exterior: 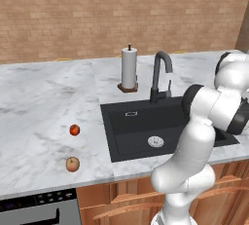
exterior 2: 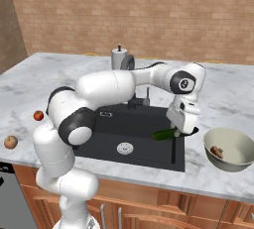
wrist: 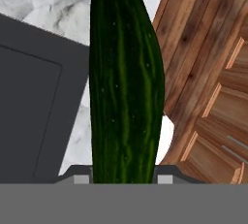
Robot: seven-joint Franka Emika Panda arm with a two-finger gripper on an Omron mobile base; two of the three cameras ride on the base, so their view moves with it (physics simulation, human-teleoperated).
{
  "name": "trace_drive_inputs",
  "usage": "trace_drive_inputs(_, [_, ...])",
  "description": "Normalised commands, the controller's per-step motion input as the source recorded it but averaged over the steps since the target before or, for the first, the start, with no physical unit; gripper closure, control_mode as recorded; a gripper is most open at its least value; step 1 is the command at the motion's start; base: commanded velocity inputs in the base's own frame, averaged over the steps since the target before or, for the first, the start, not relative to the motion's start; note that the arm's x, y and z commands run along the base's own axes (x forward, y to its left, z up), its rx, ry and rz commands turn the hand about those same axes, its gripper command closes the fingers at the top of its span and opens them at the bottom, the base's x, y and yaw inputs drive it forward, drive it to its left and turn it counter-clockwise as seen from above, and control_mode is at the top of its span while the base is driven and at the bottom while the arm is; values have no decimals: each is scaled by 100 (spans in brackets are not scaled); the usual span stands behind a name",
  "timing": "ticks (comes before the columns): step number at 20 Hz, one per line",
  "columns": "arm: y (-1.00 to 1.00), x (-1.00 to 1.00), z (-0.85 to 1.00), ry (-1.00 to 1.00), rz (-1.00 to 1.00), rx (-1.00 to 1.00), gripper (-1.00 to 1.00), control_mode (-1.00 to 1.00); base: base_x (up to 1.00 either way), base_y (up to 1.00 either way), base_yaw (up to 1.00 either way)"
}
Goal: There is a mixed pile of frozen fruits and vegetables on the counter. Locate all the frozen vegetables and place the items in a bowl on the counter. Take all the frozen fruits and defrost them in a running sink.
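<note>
Cucumber (exterior 2: 164,134) lay clamped crosswise in the gripper (exterior 2: 184,132) above the sink's (exterior 2: 149,146) right edge. Bowl (exterior 2: 229,148) sat at its three o'clock, holding a brownish lump (exterior 2: 216,151).

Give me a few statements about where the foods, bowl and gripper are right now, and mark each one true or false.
1. The gripper is shut on the cucumber. True.
2. The cucumber already lies in the bowl. False: it is in the gripper, over the right end of the sink, left of the bowl.
3. The brownish-white lump sits inside the bowl. True.
4. The red ball and the orange-tan ball are in the sink. False: both rest on the counter, left of the sink.
5. The paper towel roll lies on its side. False: it stands upright behind the sink.
</note>
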Motion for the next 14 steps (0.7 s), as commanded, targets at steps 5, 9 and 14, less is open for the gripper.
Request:
trace_drive_inputs(5, [-52,19,-5,1,0,3,100,-100,0,0,0])
trace_drive_inputs(9, [-50,17,-2,1,0,8,100,-100,0,0,0])
trace_drive_inputs(14, [-46,17,-7,-2,2,5,100,-100,0,0,0])
